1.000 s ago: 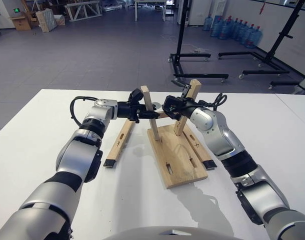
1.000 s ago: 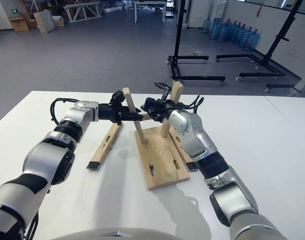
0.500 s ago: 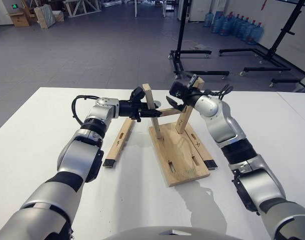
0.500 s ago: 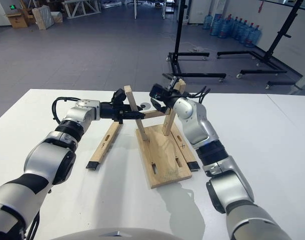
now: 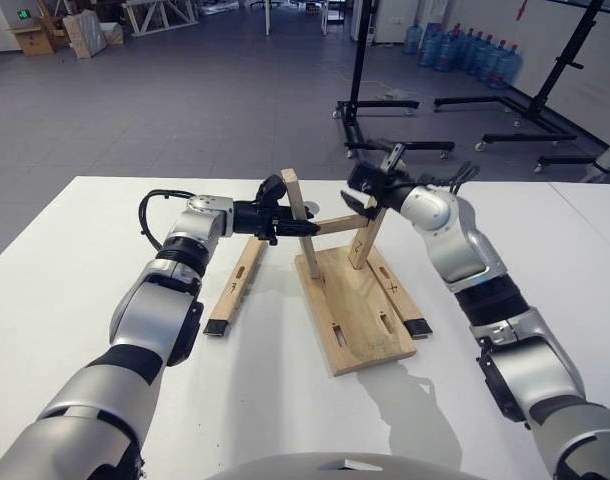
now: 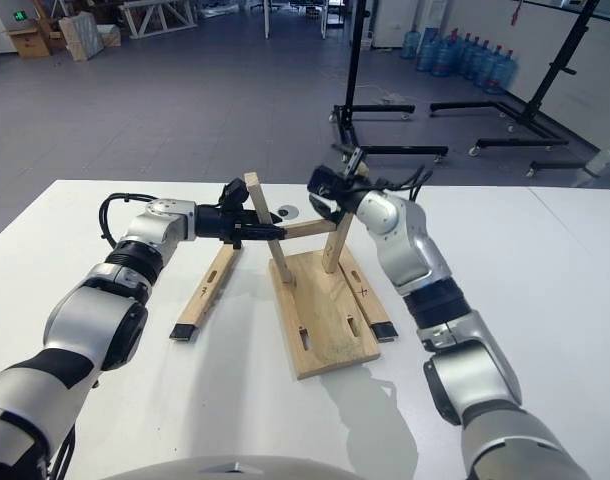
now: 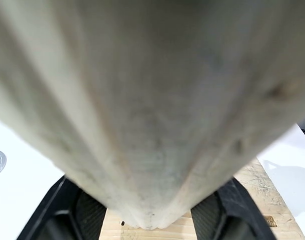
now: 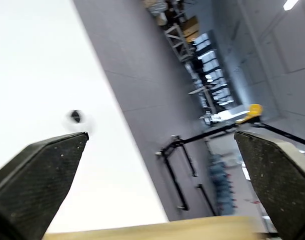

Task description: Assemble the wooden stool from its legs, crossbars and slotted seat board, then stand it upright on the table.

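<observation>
Within seat board [image 5: 360,310], seemingly, two legs [image 5: 309,255]

Stool parts: six wooden pieces.
One slotted seat board [image 5: 360,320], one crossbar [image 5: 337,224], four legs: left upright leg [image 5: 306,245], right upright leg [image 5: 365,240], left flat leg [image 5: 237,285], right flat leg [image 5: 400,295].

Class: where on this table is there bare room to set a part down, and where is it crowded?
Free: the white table left of the loose wooden leg and this side of the slotted wooden seat board. Crowded: far middle, where the left gripper clamps an upright leg and the right gripper hangs open.
</observation>
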Robot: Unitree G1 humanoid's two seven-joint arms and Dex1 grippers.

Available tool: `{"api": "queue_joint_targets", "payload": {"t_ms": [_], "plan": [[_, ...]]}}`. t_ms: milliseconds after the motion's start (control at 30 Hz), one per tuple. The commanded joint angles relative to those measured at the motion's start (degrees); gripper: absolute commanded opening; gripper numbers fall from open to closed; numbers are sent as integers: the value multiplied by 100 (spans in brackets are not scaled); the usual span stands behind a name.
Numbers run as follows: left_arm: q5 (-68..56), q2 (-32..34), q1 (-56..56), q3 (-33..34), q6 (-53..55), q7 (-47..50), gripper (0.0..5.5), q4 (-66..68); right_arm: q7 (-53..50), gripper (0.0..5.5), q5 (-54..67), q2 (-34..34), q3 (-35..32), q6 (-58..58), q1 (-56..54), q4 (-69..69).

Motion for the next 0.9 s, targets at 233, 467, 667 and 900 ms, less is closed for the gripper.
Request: {"api": "queue_joint_targets", "payload": {"t_ms": [233,467,667,900], "plan": [[611,-231,509,-310,325,265,238,459,97,540,40,418,566,196,1093,73],[714,-167,519,-6,368,350,329,345,-41,540,-17,420,460,172,862,148],[690,542,1196,163,647,203,416,-999,-147,540,-21,471,303,227,460,103],[-376,1405,3565,1685,3101,1430,508,-5674,-451,540,-15,493,-301,591,-517,-375]]}}
